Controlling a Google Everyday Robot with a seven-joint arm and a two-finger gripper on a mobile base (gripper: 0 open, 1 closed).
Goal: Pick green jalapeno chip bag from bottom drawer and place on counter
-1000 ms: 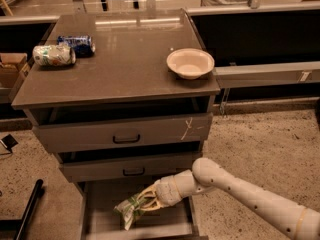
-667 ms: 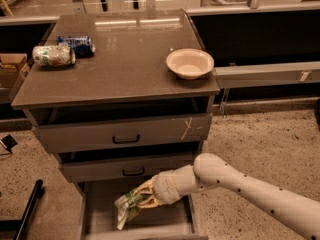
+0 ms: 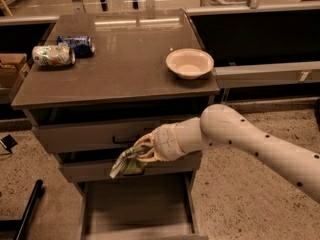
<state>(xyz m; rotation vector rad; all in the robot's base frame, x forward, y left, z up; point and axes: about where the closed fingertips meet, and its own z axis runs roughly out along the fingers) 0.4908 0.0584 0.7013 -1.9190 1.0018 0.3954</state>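
Note:
My gripper [image 3: 139,153] is shut on the green jalapeno chip bag [image 3: 126,163], a crumpled green foil bag with a pale edge. It holds the bag in the air in front of the upper two drawers, below the counter's front edge. The bottom drawer [image 3: 135,209] is pulled out and its flat grey tray shows nothing inside. The counter [image 3: 115,59] is the glossy grey-brown cabinet top above. My white arm comes in from the right.
On the counter lie a white-green crushed can [image 3: 52,55] and a blue can [image 3: 75,44] at the back left, and a white bowl [image 3: 189,63] at the right edge. A cardboard box [image 3: 10,69] stands left of the cabinet.
My gripper has lifted the chip bag up out of the bottom drawer to the height of the upper drawer fronts. The drawer is now bare.

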